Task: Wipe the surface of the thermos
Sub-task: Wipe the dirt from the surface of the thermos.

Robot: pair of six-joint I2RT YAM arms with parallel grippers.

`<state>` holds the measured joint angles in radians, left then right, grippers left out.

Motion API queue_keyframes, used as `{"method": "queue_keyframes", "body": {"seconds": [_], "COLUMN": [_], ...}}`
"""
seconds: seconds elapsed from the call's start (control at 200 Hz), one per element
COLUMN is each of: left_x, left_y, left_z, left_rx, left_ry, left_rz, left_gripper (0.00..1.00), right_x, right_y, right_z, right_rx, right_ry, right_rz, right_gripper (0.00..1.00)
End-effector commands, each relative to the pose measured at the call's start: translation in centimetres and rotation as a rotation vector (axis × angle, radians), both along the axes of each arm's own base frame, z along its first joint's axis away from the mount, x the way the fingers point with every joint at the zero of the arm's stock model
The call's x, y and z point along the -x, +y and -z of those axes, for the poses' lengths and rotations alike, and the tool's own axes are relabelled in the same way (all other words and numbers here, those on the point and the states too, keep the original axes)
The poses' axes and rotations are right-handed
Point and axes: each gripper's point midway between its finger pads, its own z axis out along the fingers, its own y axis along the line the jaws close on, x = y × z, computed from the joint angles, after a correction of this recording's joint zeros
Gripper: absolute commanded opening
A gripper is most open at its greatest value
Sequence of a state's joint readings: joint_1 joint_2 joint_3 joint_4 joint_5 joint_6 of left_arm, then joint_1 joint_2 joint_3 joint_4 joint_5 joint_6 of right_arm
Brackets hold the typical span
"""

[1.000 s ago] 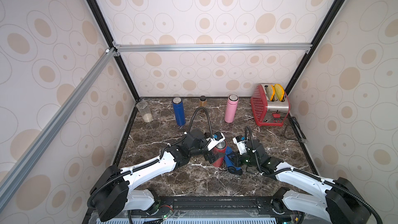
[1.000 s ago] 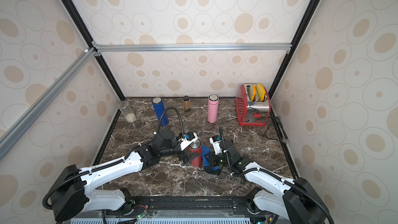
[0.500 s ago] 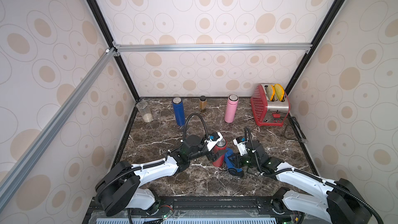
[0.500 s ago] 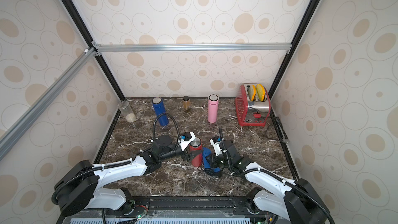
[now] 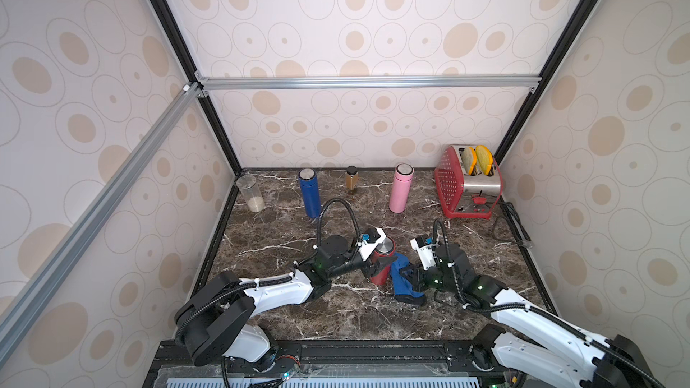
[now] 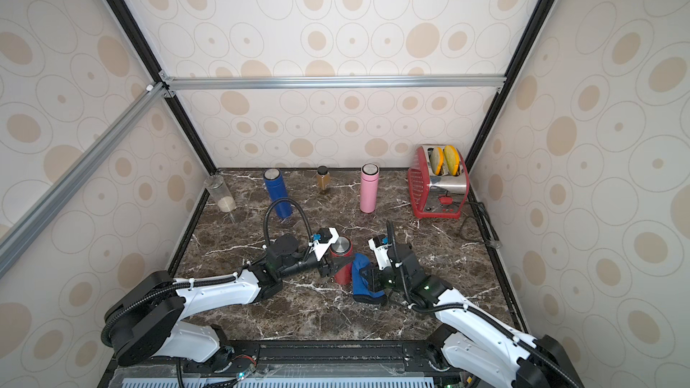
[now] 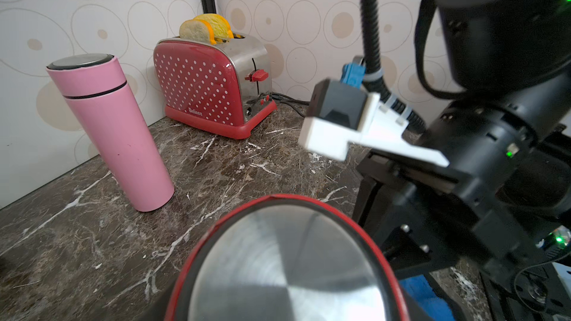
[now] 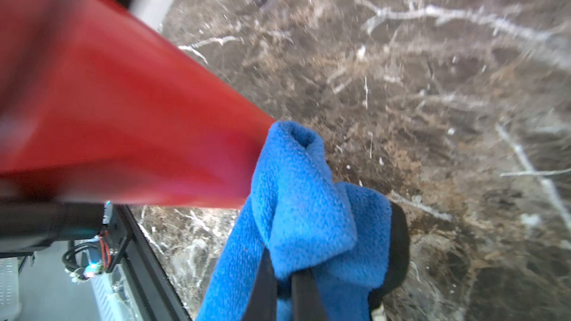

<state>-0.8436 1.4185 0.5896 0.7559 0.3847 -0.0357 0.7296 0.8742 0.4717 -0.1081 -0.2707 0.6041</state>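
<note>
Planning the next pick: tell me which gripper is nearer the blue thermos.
Left. The left gripper, shut on the red thermos, is in front of the blue thermos; the right gripper, holding the cloth, is past the red thermos, farther.

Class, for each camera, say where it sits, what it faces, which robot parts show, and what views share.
Top views: high in front, looking down at the table; both arms show.
Left wrist: on the left arm, over the red thermos, facing the toaster; right arm shows.
Right wrist: on the right arm, facing its end effector gripping the blue cloth.
Shared: red thermos.
</note>
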Motion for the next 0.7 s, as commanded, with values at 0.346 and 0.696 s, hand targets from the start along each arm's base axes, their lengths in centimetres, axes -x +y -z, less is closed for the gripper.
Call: {"method": "queue_keyframes", "body": {"seconds": [0.346, 0.696], "left_x": [0.3, 1.1], "left_y": [-0.8, -0.8], "left_z": [0.3, -0.4], "left_rx": [-0.062, -0.077], "left_ry": [0.035, 0.009], "left_rz": [0.039, 0.08], "left_gripper": [0.0, 0.0], "right_x": [1.4, -1.7], "right_y": [1.0, 5.1], "right_z": [-13.1, -10.4], "right_rx": [-0.112, 0.007], "right_ry": [-0.198, -0.141], "right_rz": [-0.1, -0.102], "right_gripper": [0.0, 0.0]}}
